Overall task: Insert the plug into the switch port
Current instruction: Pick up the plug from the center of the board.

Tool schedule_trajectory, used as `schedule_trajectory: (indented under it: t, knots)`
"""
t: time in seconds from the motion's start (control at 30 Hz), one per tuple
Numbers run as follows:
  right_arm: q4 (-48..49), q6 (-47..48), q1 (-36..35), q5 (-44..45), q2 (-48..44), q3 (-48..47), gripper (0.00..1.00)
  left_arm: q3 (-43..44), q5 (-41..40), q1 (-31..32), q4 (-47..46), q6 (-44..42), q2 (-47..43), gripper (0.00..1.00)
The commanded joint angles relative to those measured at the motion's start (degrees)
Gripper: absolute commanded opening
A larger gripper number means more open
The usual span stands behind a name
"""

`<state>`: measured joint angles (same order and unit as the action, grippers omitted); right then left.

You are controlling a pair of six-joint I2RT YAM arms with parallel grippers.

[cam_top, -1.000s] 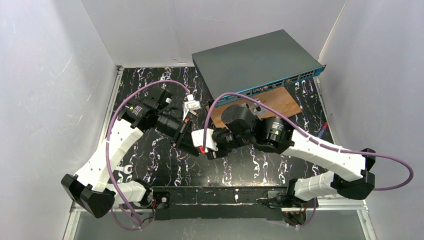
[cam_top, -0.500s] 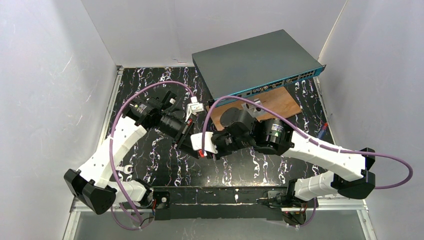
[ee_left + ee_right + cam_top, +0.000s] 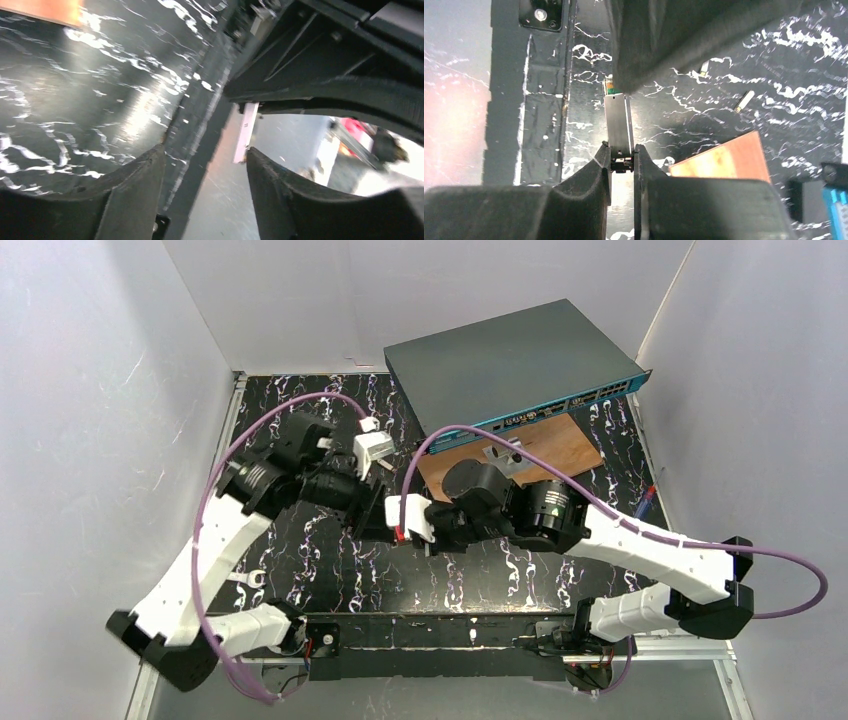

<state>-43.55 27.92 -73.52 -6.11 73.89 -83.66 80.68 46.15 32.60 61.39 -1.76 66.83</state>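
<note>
The left gripper has let go, its jaws now spread; the right gripper has clenched its jaws on the plug. One plug, one switch, one wooden board. The desk is black and marbled, with white walls around it. The plug juts out beyond the right jaws, with its tip against a left finger. The switch sits far right, well apart.
</note>
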Motion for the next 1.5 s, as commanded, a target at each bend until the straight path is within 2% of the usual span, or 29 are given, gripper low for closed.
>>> schedule_trajectory:
  t: [0.0,0.07,0.17,0.27,0.4,0.73,0.97,1.1,1.47]
  knots:
    - [3.8,-12.8,0.3,2.5,-3.8,2.1,0.01,-5.9,-14.8,-0.1,-12.7,4.2,-11.1,0.64]
    - [4.3,-17.1,0.4,3.7,-4.6,3.1,0.01,-9.8,-16.8,-0.1,-18.0,4.1,-15.5,0.69]
    - [5.1,-23.3,0.5,5.7,-5.5,4.2,0.01,-15.3,-15.7,0.0,-25.2,3.1,-20.0,0.72]
    - [5.3,-28.3,0.6,11.0,-6.2,4.3,0.01,-18.5,-13.0,-0.1,-29.1,-0.1,-22.4,0.73]
    - [5.2,-32.3,0.7,12.8,-7.4,4.8,0.01,-20.3,-9.8,0.0,-31.9,-3.7,-23.4,0.74]
    - [7.2,-33.8,0.7,12.9,-10.6,7.7,0.01,-21.0,2.3,0.0,-36.4,-11.3,-22.2,0.72]
    - [9.4,-33.8,0.7,10.8,-11.5,9.2,0.01,-20.3,8.1,0.0,-37.8,-12.9,-19.7,0.67]
    - [10.0,-33.8,0.7,9.9,-10.9,9.1,0.01,-20.0,9.9,0.0,-38.4,-13.2,-18.7,0.61]
    - [11.3,-32.7,0.7,8.5,-9.8,9.0,0.01,-19.3,12.8,0.3,-41.3,-12.7,-15.5,0.53]
